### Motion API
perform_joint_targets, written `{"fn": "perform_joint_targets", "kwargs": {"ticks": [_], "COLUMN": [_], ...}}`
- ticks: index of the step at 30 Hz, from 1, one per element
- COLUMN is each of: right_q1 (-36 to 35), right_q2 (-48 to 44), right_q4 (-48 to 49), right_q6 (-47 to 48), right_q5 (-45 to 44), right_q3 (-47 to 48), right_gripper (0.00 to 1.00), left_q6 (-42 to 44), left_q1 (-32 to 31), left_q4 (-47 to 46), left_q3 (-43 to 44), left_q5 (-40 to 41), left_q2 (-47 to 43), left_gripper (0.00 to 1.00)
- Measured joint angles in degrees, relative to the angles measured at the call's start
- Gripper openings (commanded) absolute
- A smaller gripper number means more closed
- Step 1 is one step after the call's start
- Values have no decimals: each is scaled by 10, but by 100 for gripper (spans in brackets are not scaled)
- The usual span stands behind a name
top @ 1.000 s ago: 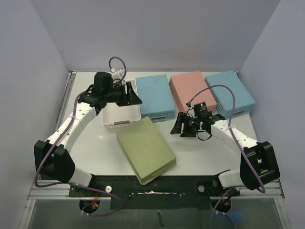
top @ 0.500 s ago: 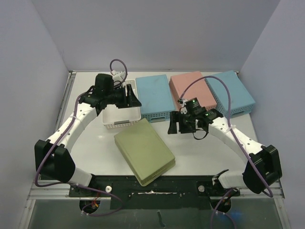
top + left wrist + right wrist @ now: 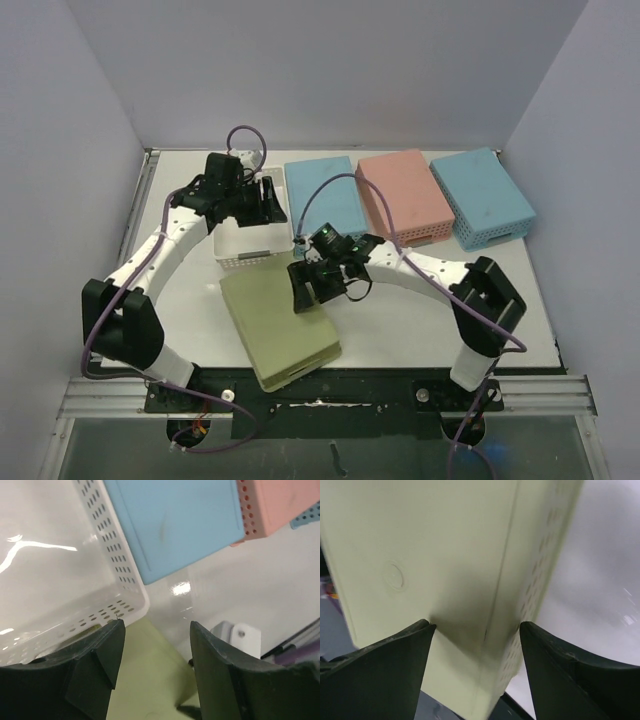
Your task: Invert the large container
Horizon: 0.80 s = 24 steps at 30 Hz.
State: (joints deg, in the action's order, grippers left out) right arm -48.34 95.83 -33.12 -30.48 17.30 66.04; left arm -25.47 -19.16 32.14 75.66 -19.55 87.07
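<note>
The large olive-green container (image 3: 278,322) lies flat side up at the front of the table, its near corner at the front edge. My right gripper (image 3: 304,290) is open and hangs low over its right long side. In the right wrist view the container (image 3: 420,540) fills the frame and its edge runs between the spread jaws of the right gripper (image 3: 477,630). My left gripper (image 3: 274,205) is open and empty above the white basket (image 3: 250,240). In the left wrist view the left gripper (image 3: 155,626) looks over the basket's corner (image 3: 120,587) and the green container (image 3: 145,680).
Behind stand a blue container (image 3: 322,198), a pink container (image 3: 404,194) and a second blue container (image 3: 484,195), all flat side up. The blue (image 3: 175,525) and pink (image 3: 280,502) ones show in the left wrist view. Grey walls close in the table (image 3: 420,320).
My right gripper has swung left from the table's middle onto the green container, and the container has slid left and toward the front edge. My left gripper shifted slightly over the white basket.
</note>
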Motion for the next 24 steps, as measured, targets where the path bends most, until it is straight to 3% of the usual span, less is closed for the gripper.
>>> {"fn": "perform_joint_targets", "kwargs": {"ticks": [5, 8, 12, 17, 24], "right_q1": [-31, -19, 66, 224, 273], "right_q2": [80, 55, -48, -148, -219], "right_q4": [64, 106, 126, 93, 46], "right_q6": [-4, -4, -4, -16, -46], "right_q5": [54, 72, 81, 31, -7], "right_q3": [92, 78, -12, -102, -165], "right_gripper": [73, 74, 73, 73, 73], "left_q6": [16, 27, 43, 54, 84], "left_q1": [13, 20, 10, -41, -69], "left_q4": [33, 49, 62, 58, 53], "left_q3": [23, 28, 33, 62, 97], "left_q5": [42, 70, 104, 135, 185], "left_q2": [23, 23, 24, 66, 163], "left_gripper": [54, 53, 53, 53, 53]}}
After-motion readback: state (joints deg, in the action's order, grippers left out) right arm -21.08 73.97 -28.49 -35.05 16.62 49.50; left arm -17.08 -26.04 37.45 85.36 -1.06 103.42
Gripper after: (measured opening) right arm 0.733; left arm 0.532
